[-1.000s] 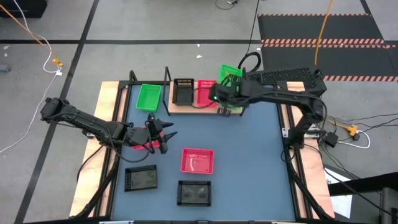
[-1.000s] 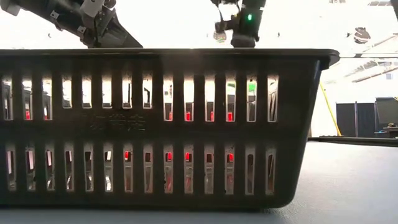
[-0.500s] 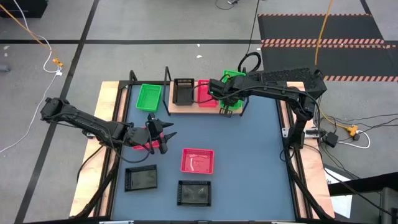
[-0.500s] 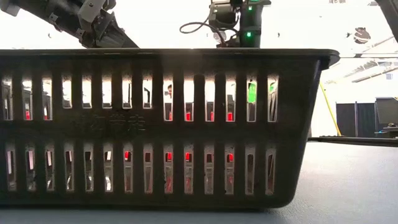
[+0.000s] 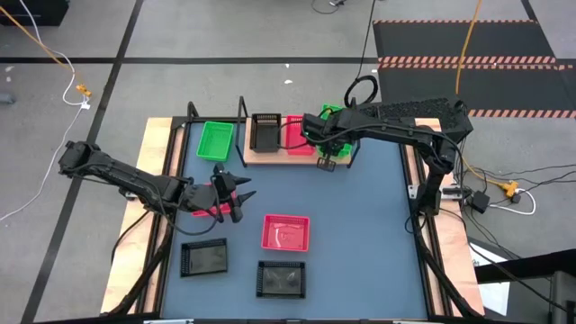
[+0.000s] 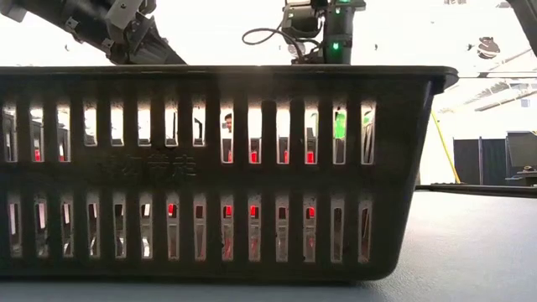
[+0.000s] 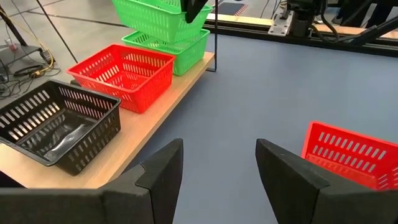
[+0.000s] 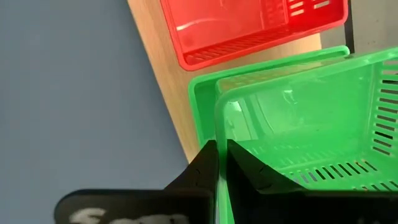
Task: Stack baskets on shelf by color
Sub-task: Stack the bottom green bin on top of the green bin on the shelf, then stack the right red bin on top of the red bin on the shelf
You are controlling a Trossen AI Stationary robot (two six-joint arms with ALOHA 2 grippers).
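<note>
A: Now the right hand [image 8: 217, 163] is pinching shut on the rim of a green basket [image 8: 311, 124] and holding it just above a second green basket [image 7: 180, 53] at the end of the shelf [image 7: 130, 146].

B: Right, and it is hanging a little tilted, not yet nested. Beside that pair a red basket [image 7: 121, 73] and a black basket [image 7: 59, 124] are sitting singly on the board.

A: And the left hand [image 7: 217, 168]?

B: It is hovering over the bench [image 5: 378, 225] with its fingers apart and nothing showing between them; in the overhead view a red basket [image 5: 205, 200] is lying right under it, though whether they are touching is hard to tell.

A: So the green stack is nearly two high.

B: And plenty is waiting. A third green basket [image 5: 215, 140] is lying off the shelf's left end, another red basket [image 5: 285, 232] is sitting mid-bench, and two black baskets, one [image 5: 203, 259] and another [image 5: 282, 278], are along the near edge. Roughly a third done, by this judgement.
</note>
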